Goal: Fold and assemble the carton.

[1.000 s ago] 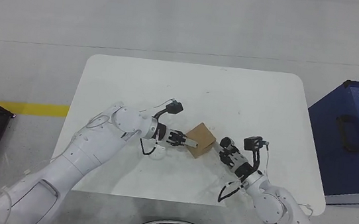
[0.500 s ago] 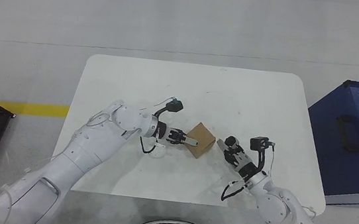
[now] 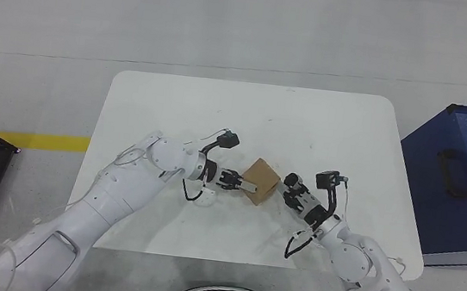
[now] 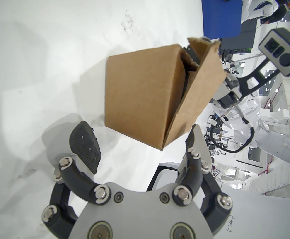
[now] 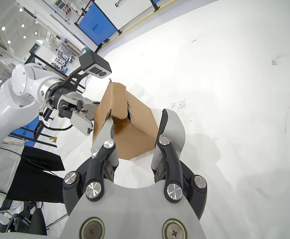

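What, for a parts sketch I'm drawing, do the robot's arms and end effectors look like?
The left arm and right arm have smooth white shells. The left end effector and right end effector share a grey plate, black links with silver screws, and black dimpled pads. Black cables loop at the wrists; black brackets carry cameras.

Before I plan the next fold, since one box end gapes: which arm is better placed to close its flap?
Likely right. The box turns its open end and loose flap toward the right tool, half open; the left tool, fully open, is at the opposite closed corner.
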{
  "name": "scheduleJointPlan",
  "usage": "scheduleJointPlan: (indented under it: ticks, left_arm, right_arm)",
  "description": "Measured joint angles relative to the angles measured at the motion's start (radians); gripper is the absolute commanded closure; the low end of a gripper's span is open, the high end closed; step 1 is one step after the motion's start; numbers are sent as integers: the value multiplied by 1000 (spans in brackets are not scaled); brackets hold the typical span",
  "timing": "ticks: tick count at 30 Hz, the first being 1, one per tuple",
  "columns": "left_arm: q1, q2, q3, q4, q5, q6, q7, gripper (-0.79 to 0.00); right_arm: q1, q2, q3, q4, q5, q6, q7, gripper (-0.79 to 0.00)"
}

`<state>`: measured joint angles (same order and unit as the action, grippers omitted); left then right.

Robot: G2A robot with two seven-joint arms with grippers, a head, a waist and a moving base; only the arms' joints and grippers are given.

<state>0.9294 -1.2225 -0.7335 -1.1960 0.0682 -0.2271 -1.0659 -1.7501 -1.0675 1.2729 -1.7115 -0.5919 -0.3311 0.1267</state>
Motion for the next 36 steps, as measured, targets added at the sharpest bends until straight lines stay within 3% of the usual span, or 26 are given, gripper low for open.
scheduleJointPlan:
  ticks: [3,7,9,14,17,21,36]
  left_arm:
    - [0,-1,0,-1,0,2,1,-785]
    - [0,1,-6,-1,0,1,4,-785]
    - [0,2,-10,-1,1,1,5,-785]
    - [1,3,-13,-6,4,2,5,-785]
    - [1,2,-12,-11,7,3,4,-785]
    - [2,2,-11,-16,14,2,2,-785]
    - [38,27,-47,-78,162,51,74,-785]
  right_arm:
    - [15,-4,-7,16,6,4,-10,-551]
    - [8,-4,-4,12,-3,6,-13,-613]
    - [-5,-2,10,0,-18,15,-15,-686]
    - [-52,5,73,-64,-119,90,-74,-745]
    - [-75,3,89,-104,-183,169,-126,-748]
    - [-40,-2,58,-89,-283,240,-85,-767]
    - [67,-13,8,-42,-320,166,9,-785]
